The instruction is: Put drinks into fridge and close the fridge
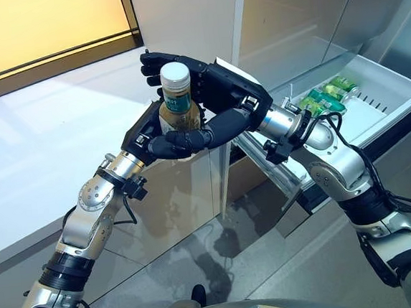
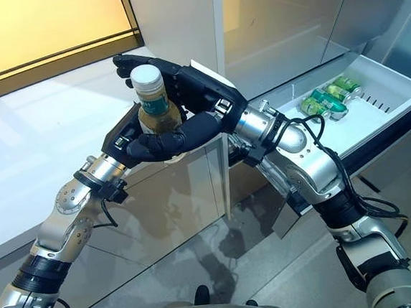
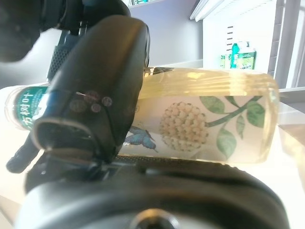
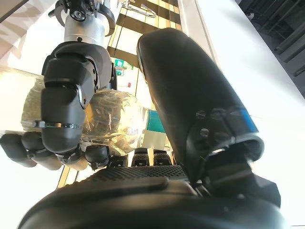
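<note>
A clear bottle (image 1: pixel 177 97) with a white cap, pale yellow drink and a leaf-and-flower label stands upright in the air between both hands, above the white counter's edge. My left hand (image 1: pixel 140 134) grips its lower part from the left; its thumb (image 3: pixel 95 95) lies across the bottle (image 3: pixel 200 124). My right hand (image 1: pixel 225 87) comes in from the right, with its fingers behind the bottle's neck and its thumb (image 1: pixel 190 139) curled round the front. The right wrist view shows the left hand's fingers (image 4: pixel 66 95) wrapped on the bottle (image 4: pixel 112 119).
An open white fridge drawer (image 1: pixel 396 105) juts out at the right, with green drinks (image 1: pixel 330 92) lying at its back. A white counter (image 1: pixel 46 139) lies at the left, over glossy cabinet fronts (image 1: pixel 188 199). Grey fridge panels (image 1: pixel 301 16) stand behind.
</note>
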